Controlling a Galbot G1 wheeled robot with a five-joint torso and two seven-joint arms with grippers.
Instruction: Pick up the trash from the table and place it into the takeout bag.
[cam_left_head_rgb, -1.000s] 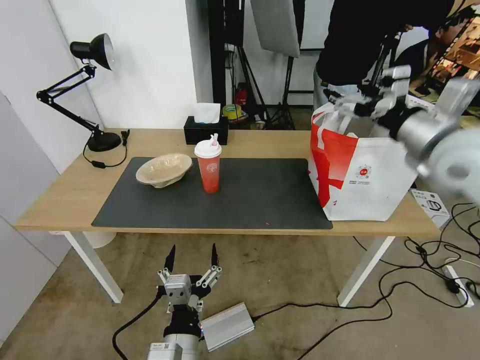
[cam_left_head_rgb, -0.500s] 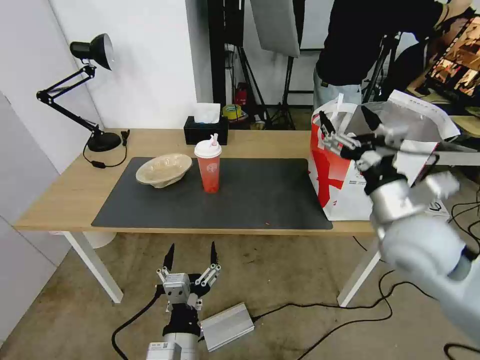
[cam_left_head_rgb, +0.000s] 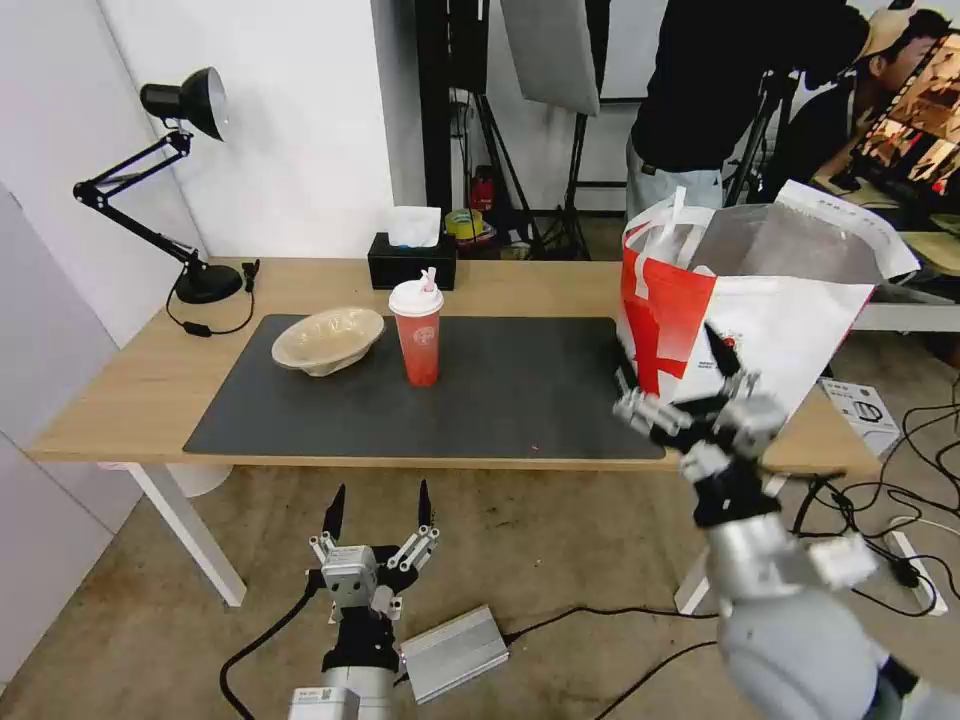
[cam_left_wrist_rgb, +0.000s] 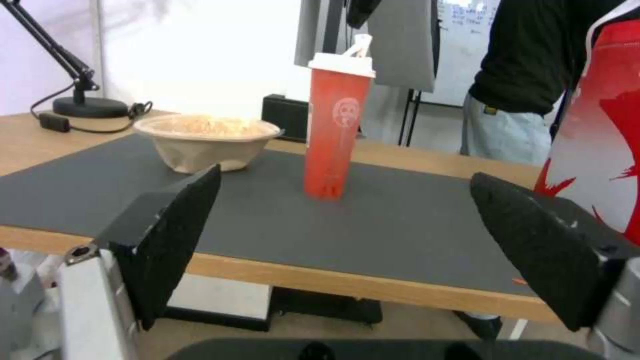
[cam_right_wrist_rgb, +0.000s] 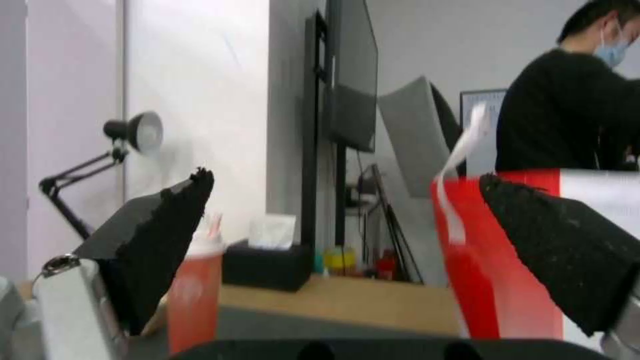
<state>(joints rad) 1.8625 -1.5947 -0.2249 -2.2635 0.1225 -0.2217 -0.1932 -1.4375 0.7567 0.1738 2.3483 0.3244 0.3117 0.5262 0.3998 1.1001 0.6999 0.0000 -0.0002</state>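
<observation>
On the dark mat of the table (cam_left_head_rgb: 130, 390) stand a beige pulp bowl (cam_left_head_rgb: 328, 340) and, just right of it, a red cup with a white lid (cam_left_head_rgb: 417, 332). The takeout bag (cam_left_head_rgb: 760, 320) stands at the table's right end, mouth open and silver lining showing. My right gripper (cam_left_head_rgb: 668, 365) hangs open and empty at the table's front edge, just in front of the bag's red side. Below the table's front edge, my left gripper (cam_left_head_rgb: 380, 502) is open and empty. It faces the cup (cam_left_wrist_rgb: 337, 130), the bowl (cam_left_wrist_rgb: 207, 142) and the bag (cam_left_wrist_rgb: 600, 140).
A black tissue box (cam_left_head_rgb: 411, 258) sits behind the cup and a black desk lamp (cam_left_head_rgb: 185, 180) at the far left corner. A person stands behind the bag. Cables, a silver box (cam_left_head_rgb: 455, 652) and a power strip lie on the floor.
My right arm has swung down from above the bag's mouth to the table's front edge, staying open. The bag has not changed. The left arm has not moved.
</observation>
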